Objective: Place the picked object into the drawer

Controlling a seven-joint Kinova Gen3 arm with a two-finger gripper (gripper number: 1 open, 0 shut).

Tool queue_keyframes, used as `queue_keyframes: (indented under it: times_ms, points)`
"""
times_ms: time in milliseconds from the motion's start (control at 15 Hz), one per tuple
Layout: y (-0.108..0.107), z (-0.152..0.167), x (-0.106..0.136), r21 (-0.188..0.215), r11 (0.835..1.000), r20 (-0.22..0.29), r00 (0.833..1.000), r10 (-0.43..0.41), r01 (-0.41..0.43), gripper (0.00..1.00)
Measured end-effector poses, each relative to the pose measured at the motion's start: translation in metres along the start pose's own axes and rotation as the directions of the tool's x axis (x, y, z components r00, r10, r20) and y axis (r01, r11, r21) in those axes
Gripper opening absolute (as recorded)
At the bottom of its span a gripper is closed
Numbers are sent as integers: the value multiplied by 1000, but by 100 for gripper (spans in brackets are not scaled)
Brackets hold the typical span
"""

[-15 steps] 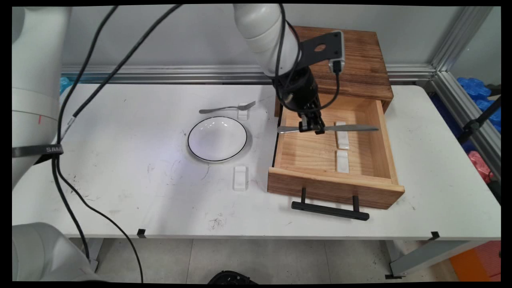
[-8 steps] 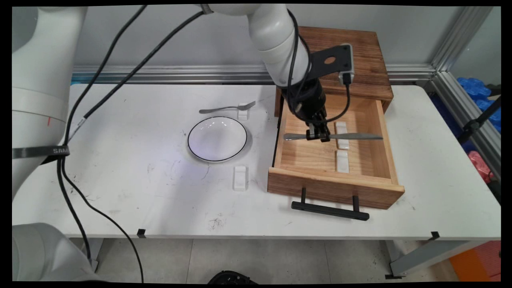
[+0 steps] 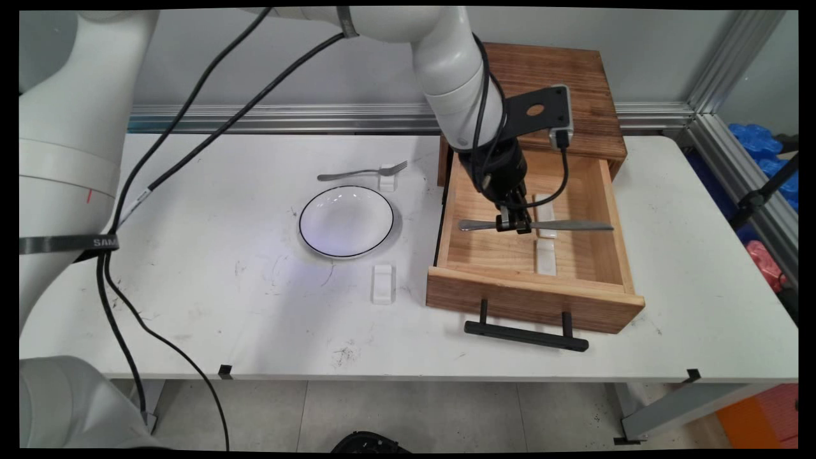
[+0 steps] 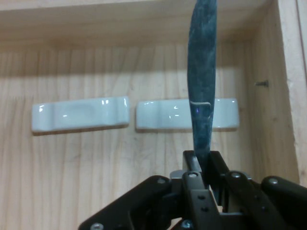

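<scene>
Knife: blade tip cut off by top edge in hand view; handle hidden behind jaws. Far rest in drawer partly hidden by knife and cable, main view. Drawer's rear part hidden by arm.

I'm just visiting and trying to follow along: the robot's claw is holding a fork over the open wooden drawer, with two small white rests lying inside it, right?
Nearly. The gripper is holding a knife, not a fork; the hand view shows its flat blade. The fork lies on the table. The rest is right: the drawer is open, with two white rests inside.
</scene>
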Motion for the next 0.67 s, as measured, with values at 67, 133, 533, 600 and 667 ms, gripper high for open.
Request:
queue_keyframes:
  times_ms: [67, 133, 533, 600, 667]
  points:
    - [0, 2, 0, -1, 1000, 1, 1000, -1, 1, 0]
    - [0, 5, 0, -2, 1000, 3, 1000, -4, 4, 0]
    - [1, 18, -1, -4, 1000, 10, 1000, -13, 13, 0]
    - [1, 21, -1, -4, 1000, 11, 1000, -15, 15, 0]
    - [1, 23, -1, -4, 1000, 11, 1000, -16, 17, 0]
